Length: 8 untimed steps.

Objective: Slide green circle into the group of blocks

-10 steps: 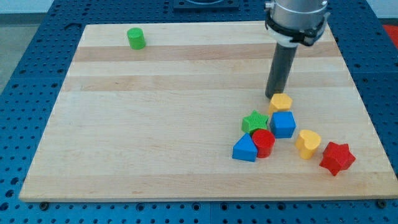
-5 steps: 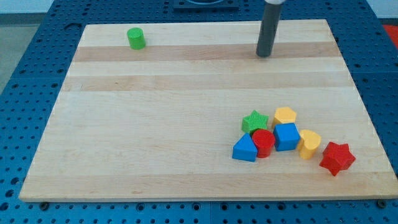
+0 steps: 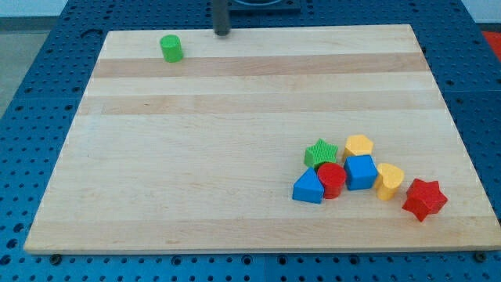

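The green circle (image 3: 171, 48) stands alone near the board's top left corner. My tip (image 3: 222, 33) is at the board's top edge, a short way to the right of the green circle and not touching it. The group lies at the lower right: a green star (image 3: 320, 152), a yellow pentagon (image 3: 358, 145), a blue cube (image 3: 361, 171), a red cylinder (image 3: 331, 179), a blue triangle (image 3: 308, 188), a yellow heart (image 3: 387, 179) and a red star (image 3: 424, 198).
The wooden board (image 3: 235, 141) lies on a blue perforated table (image 3: 31, 86). The board's edges are close to the green circle at the top and left.
My tip has swept from beside the yellow pentagon up and left to the board's top edge near the green circle. The pentagon and blue cube were nudged down slightly early on.
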Each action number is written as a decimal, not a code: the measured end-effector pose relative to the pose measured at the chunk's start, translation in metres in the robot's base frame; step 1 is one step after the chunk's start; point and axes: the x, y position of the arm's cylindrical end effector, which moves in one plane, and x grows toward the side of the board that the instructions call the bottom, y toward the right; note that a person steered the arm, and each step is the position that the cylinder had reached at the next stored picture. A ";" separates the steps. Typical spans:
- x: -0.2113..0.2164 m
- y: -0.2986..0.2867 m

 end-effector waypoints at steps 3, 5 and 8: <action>0.048 -0.051; 0.087 -0.097; 0.073 -0.042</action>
